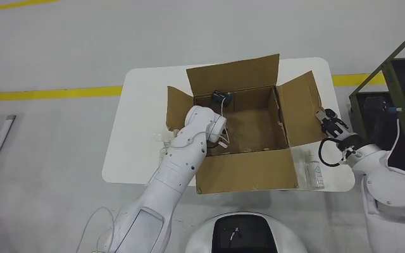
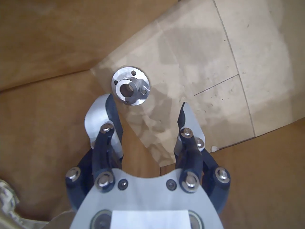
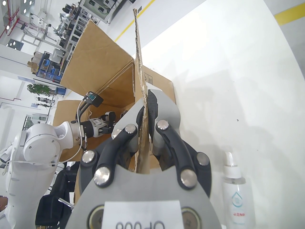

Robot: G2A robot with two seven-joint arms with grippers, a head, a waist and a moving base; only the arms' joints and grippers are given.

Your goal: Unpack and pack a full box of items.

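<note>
One flange [image 2: 130, 88] in box [image 1: 250, 129], left claw [image 2: 146, 99] spread beside it; right claw [image 3: 145, 100] pinching flap [image 3: 137, 48]; one bottle [image 3: 234, 187].

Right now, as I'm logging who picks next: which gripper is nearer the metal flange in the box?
Left. The left gripper hangs open inside the box, close beside the metal flange; the right gripper is outside, shut on the box's side flap.

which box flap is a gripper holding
The flap on the robot's right, clamped between the right gripper's jaws; no gripper holds the other three.
</note>
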